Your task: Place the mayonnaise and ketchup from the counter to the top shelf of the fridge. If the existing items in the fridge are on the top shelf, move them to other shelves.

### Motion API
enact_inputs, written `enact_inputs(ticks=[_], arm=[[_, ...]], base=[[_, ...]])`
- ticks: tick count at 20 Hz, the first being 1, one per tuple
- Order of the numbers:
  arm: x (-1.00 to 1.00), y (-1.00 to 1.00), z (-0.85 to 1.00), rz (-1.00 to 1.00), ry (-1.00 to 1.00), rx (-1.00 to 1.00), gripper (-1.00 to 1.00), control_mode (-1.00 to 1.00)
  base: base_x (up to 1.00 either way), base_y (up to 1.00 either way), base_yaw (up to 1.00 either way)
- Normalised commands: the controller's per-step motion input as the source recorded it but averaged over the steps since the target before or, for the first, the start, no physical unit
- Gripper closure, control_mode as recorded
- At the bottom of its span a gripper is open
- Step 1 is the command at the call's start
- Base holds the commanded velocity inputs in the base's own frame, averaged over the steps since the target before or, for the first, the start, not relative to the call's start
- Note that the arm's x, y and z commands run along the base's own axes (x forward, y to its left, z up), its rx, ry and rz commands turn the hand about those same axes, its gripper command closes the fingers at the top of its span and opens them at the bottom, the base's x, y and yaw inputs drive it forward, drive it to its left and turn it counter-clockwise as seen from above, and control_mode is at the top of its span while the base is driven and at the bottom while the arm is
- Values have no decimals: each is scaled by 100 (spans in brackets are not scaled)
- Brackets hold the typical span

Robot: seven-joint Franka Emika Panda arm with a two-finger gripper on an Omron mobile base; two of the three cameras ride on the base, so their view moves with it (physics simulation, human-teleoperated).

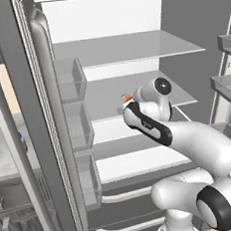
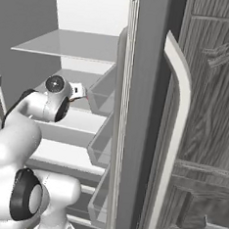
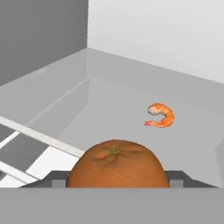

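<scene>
Two items: orange [image 3: 117, 164] and shrimp [image 3: 160, 116], both over a fridge shelf [image 3: 105, 100].
Orange: between the gripper [image 3: 117, 183] fingers, at the shelf's near edge.
Gripper: clasped around the orange.
Shrimp: lying farther back, toward the rear wall.
Fridge door [image 1: 43, 119]: open.

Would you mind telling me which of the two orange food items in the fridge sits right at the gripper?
The round orange, sitting between the gripper fingers. The curled shrimp lies farther back on the shelf, untouched.
</scene>
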Motion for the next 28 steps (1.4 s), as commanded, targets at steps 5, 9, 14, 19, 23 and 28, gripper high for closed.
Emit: enact_inputs(ticks=[5,9,14,19,23,28], arm=[[4,13,-7,0,0,2,100,-100],[25,29,-7,0,0,2,100,-100],[40,35,-13,0,0,0,100,-100],[52,31,-22,0,0,0,100,-100],[76,29,-22,0,0,0,100,-100],[97,9,-27,0,-5,0,100,-100]], base=[[0,0,0],[0,0,0],[0,0,0],[0,0,0],[0,0,0],[0,0,0]])
